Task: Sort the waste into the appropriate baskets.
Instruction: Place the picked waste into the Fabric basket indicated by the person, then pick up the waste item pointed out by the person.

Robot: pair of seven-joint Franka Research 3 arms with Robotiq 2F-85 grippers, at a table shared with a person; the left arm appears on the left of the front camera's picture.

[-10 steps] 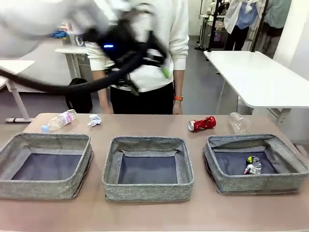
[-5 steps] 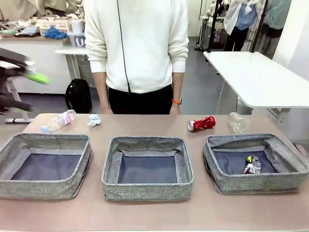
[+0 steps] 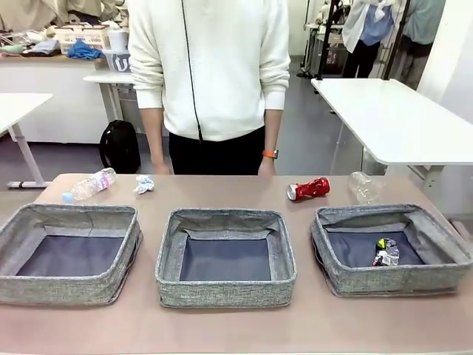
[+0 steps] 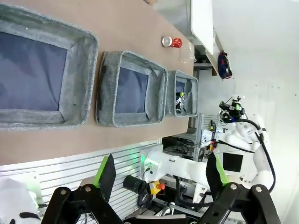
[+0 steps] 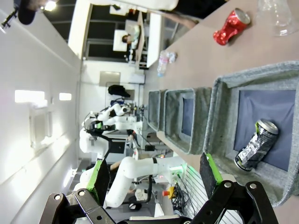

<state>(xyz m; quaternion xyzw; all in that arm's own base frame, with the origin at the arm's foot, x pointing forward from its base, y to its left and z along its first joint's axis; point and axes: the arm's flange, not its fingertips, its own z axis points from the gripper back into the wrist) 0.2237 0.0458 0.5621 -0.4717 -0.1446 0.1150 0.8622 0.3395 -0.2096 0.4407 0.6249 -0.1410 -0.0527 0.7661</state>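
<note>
I see my left gripper (image 4: 160,169) and right gripper (image 5: 153,168) both spread wide with nothing between them, the silver-black can (image 3: 386,254) lying in the basket (image 3: 369,213) at lower right, a bottle (image 3: 90,185) and paper wad (image 3: 144,184) at mid-left, the red can (image 3: 309,189) and second bottle (image 3: 364,186) at mid-right on the table (image 3: 222,325)

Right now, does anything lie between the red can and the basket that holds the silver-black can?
Nothing visible does. The red can lies on bare table just beyond the far left corner of the right basket; the silver-black can rests inside. A clear bottle lies beside the red can, off the path.
</note>
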